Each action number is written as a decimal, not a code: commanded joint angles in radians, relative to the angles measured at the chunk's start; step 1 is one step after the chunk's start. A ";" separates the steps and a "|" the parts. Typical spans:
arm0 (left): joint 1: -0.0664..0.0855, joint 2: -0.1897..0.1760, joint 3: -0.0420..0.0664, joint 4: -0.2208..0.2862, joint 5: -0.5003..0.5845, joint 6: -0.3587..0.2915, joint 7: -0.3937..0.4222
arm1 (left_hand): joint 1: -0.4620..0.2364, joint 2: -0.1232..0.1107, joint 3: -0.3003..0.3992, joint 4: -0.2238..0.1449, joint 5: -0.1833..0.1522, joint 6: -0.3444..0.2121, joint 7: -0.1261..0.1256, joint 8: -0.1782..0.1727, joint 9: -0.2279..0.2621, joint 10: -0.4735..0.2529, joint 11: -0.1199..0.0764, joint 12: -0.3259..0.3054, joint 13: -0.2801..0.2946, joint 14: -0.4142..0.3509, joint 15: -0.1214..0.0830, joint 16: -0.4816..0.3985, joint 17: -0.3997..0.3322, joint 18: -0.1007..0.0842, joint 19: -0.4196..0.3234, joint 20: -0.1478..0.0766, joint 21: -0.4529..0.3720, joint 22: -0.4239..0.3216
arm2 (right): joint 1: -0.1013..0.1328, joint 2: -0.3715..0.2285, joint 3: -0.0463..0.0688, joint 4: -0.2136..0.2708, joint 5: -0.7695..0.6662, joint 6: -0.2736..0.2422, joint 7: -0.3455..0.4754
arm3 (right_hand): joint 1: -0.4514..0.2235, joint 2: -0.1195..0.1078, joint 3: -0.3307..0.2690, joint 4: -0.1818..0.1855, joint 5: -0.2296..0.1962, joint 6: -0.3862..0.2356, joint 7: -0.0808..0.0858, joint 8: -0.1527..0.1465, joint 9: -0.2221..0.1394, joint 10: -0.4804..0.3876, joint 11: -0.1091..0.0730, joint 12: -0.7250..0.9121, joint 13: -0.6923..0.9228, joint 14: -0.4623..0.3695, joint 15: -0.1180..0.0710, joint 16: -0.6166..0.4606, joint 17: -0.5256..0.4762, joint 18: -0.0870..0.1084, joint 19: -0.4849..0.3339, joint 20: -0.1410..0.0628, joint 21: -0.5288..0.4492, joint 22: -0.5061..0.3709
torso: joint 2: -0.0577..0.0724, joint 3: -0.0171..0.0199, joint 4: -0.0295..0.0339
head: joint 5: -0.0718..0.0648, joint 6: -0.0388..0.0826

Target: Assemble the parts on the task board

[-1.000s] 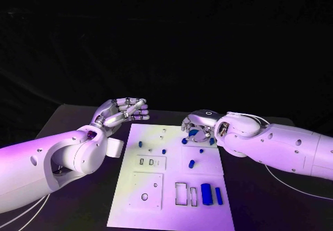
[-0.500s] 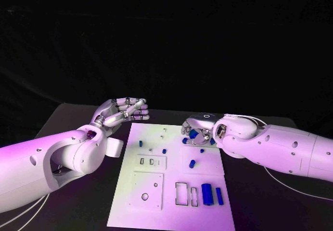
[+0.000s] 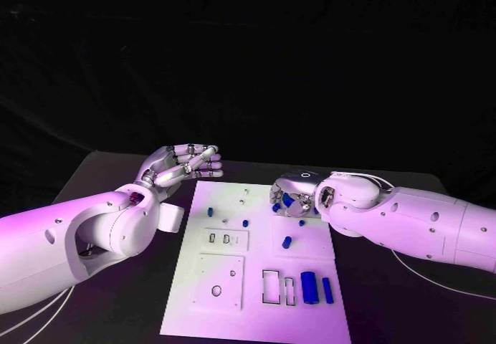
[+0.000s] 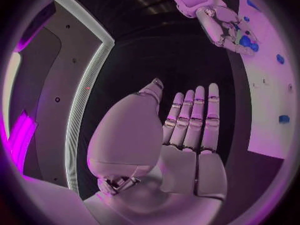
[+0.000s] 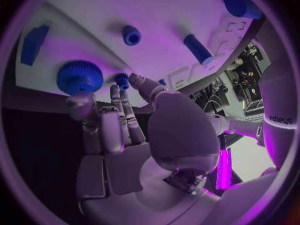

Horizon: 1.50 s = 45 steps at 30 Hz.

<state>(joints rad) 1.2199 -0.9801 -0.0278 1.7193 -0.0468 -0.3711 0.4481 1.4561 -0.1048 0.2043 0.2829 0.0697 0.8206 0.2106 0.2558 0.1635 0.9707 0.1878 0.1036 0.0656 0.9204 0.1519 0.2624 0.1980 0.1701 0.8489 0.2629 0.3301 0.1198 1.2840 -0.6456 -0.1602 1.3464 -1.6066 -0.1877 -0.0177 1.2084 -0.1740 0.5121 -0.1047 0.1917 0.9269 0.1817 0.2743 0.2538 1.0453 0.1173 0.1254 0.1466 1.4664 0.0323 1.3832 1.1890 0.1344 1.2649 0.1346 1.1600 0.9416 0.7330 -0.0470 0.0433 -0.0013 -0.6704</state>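
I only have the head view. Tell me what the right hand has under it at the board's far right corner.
Observer: From the right wrist view, the right hand holds nothing. Its fingers stretch toward a blue ridged wheel lying on the task board. I cannot tell whether they touch it.
Operator: Now check the left hand's palm for me.
Observer: From the left wrist view, the left hand is flat, its fingers straight and side by side, and its palm is bare.
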 commanded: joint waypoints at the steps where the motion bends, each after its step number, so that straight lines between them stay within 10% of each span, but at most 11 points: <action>1: 0.002 0.000 0.001 0.001 -0.001 0.019 0.001 | 0.002 -0.005 0.002 0.005 -0.003 0.002 0.027 -0.002 -0.001 0.002 0.003 -0.007 -0.001 0.000 0.000 -0.003 0.001 0.014 0.007 -0.003 0.004 -0.001 | -0.002 0.002 0.000 -0.001 -0.015 0.008 -0.003 | 0.003 0.013 0.016 0.002 -0.008 0.016 -0.002 0.000 0.003 0.020 -0.003 0.007 -0.006 0.040 -0.002 0.011 0.011 -0.019 0.011 -0.003 0.017 0.022 | 0.002 -0.0009 0.0002 | 0.002 -0.001; 14: 0.002 0.001 0.001 0.001 0.002 0.020 -0.003 | 0.001 -0.004 0.002 0.005 -0.003 0.001 0.028 -0.003 -0.001 0.001 0.004 -0.009 -0.001 0.001 0.001 -0.003 0.002 0.014 0.007 -0.003 0.005 -0.001 | -0.005 0.004 -0.001 -0.003 -0.014 -0.035 -0.016 | 0.030 0.073 0.124 0.007 -0.138 0.072 -0.027 0.028 0.034 0.108 -0.027 0.016 -0.032 0.043 -0.021 0.042 0.036 -0.029 0.029 -0.019 0.078 0.109 | 0.003 -0.0022 0.0003 | -0.001 -0.004; 32: 0.002 -0.004 0.001 -0.001 0.007 0.026 -0.012 | 0.000 -0.001 0.002 0.005 -0.003 -0.002 0.030 -0.006 -0.002 -0.003 0.005 -0.013 -0.002 0.003 0.001 -0.003 0.004 0.014 0.009 -0.004 0.005 -0.001 | -0.001 -0.007 0.002 0.055 -0.025 -0.191 -0.062 | 0.039 0.079 0.148 -0.006 -0.134 0.064 -0.022 0.034 0.048 0.112 -0.024 0.007 -0.040 0.050 -0.020 0.061 0.065 -0.033 0.038 -0.020 0.099 0.138 | 0.003 -0.0049 -0.0008 | -0.006 0.008; 45: 0.002 -0.001 0.001 -0.001 0.009 0.030 -0.013 | 0.000 0.000 0.003 0.005 -0.003 -0.003 0.030 -0.006 -0.002 -0.004 0.006 -0.014 -0.002 0.003 0.001 -0.004 0.004 0.014 0.009 -0.004 0.005 -0.001 | 0.005 0.079 0.007 -0.025 -0.027 -0.274 -0.083 | 0.032 0.076 0.149 -0.003 -0.135 0.063 -0.021 0.034 0.050 0.112 -0.023 0.006 -0.041 0.051 -0.019 0.066 0.074 -0.035 0.041 -0.019 0.104 0.146 | 0.007 -0.0052 0.0022 | -0.005 0.012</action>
<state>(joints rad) 1.2204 -0.9837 -0.0279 1.7167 -0.0436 -0.3620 0.4312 1.4560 -0.1048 0.2044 0.2828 0.0697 0.8206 0.2106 0.2557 0.1625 0.9707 0.1878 0.0947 0.0655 0.9203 0.1520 0.2624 0.2006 0.1700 0.8525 0.2592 0.3301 0.1199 1.2890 -0.5729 -0.1539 1.3290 -1.6171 -0.4156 -0.0829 1.2475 -0.0974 0.6573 -0.1086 0.0541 0.9893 0.1571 0.3053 0.3026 1.1552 0.0925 0.1348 0.1037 1.4664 0.0175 1.4434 1.2614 0.1127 1.2965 0.1164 1.2604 1.0869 0.7388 -0.0521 0.0459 -0.0045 -0.6576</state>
